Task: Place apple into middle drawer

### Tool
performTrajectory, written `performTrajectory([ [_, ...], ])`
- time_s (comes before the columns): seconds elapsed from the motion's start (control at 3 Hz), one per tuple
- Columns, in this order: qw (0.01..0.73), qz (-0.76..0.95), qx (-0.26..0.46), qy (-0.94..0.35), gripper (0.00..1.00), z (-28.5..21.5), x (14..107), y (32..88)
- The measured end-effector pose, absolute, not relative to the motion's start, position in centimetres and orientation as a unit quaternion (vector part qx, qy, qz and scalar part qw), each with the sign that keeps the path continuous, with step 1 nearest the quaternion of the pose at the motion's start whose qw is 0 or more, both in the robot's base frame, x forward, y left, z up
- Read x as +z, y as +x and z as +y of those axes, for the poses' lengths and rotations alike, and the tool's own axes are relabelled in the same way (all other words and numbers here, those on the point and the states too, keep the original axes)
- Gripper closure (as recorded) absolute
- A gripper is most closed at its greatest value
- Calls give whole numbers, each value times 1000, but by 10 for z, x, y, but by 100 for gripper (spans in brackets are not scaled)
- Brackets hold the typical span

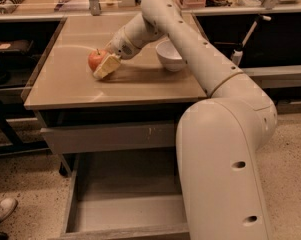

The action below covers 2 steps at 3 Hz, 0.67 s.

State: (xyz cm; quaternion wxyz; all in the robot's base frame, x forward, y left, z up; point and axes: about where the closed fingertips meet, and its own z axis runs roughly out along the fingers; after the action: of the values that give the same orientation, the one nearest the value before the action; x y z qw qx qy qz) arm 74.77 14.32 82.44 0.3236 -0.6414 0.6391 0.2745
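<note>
The red-orange apple (94,59) sits on the tan table top, left of centre. My gripper (106,66) is down at the table, pressed against the apple's right front side, and hides part of it. The apple rests on the table surface. The middle drawer (121,211) is pulled out below the table at the bottom of the view; its grey floor is bare. My arm's large white link covers the drawer's right part.
A white bowl (170,55) stands on the table right of the gripper. A closed grey drawer front with pale scratches (110,136) is under the table top (65,91). Dark shelving stands at left. A shoe (1,211) is on the floor at bottom left.
</note>
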Motion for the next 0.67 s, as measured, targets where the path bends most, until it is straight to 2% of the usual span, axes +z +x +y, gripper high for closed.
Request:
performTrajectory([
  [0.67,324,639,275,-641,87,143,824,748],
])
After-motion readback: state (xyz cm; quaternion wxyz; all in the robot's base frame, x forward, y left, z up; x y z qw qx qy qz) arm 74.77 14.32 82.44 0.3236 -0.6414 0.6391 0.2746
